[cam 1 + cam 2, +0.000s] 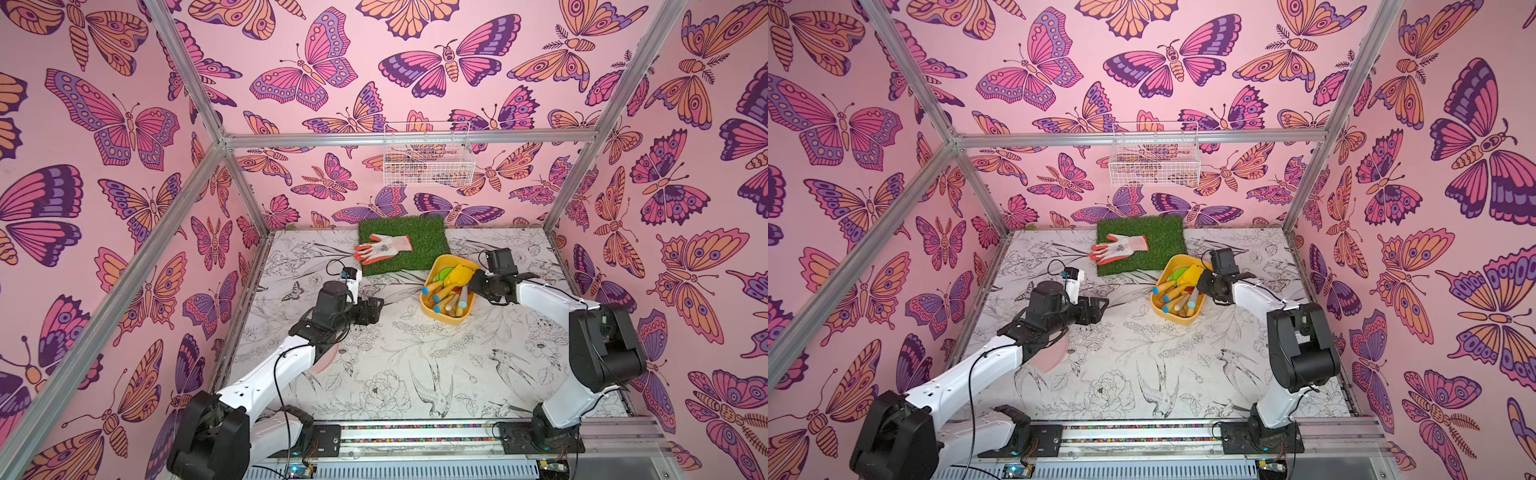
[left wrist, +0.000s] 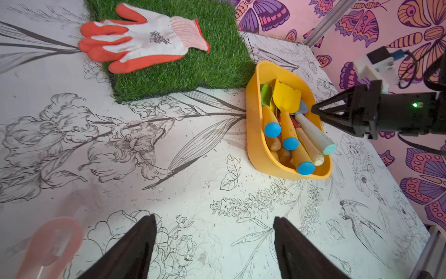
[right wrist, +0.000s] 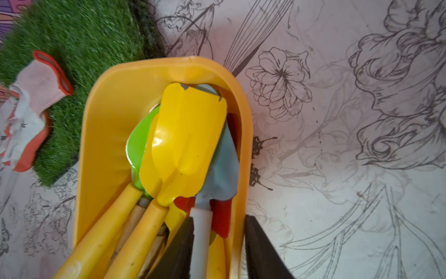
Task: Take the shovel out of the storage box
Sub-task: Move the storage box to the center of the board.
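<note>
My left fingers (image 2: pixel 144 232) hang wide apart over the surface's (image 1: pixel 415 374) left side, holding nothing. Toward the far right corner, the grey-blue metal shovel with the white handle (image 3: pixel 222 164) lies in the shallow yellow plastic storage box (image 3: pixel 108 120). My right fingers (image 3: pixel 183 236) straddle that handle, not yet clamped. Grip and lift are left!

Toy shovels (image 2: pixel 287 101) in storage box (image 2: pixel 253 135)
</note>
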Action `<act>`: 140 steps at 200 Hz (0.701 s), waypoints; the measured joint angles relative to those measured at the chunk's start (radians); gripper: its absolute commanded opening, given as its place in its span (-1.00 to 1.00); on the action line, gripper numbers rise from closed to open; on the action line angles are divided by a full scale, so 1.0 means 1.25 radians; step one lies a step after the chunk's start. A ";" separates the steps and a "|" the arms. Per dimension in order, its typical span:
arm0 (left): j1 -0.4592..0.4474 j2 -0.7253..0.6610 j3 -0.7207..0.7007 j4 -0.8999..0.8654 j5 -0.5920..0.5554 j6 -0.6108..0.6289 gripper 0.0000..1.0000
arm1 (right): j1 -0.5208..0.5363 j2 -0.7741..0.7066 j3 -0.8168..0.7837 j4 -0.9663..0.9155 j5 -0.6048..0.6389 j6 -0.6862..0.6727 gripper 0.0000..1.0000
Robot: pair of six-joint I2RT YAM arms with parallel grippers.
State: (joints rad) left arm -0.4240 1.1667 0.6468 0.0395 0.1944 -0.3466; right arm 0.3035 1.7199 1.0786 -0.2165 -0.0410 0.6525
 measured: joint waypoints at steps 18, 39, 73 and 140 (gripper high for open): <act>-0.005 -0.007 -0.027 0.013 -0.002 0.009 0.59 | 0.006 0.025 0.016 -0.015 0.013 0.004 -0.36; -0.007 -0.029 -0.061 0.029 -0.011 0.016 0.59 | 0.012 0.038 0.022 -0.026 0.025 0.004 -0.62; -0.007 -0.042 -0.083 0.036 -0.024 0.016 0.59 | 0.015 0.040 0.022 -0.039 0.046 0.014 -0.77; -0.007 -0.013 -0.083 0.054 -0.025 0.012 0.60 | 0.051 0.019 0.006 -0.062 0.063 0.009 -1.00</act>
State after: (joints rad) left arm -0.4324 1.1507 0.5426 0.1070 0.1631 -0.3317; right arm 0.3676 1.7439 1.0866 -0.2935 0.0372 0.6632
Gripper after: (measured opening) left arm 0.799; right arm 0.110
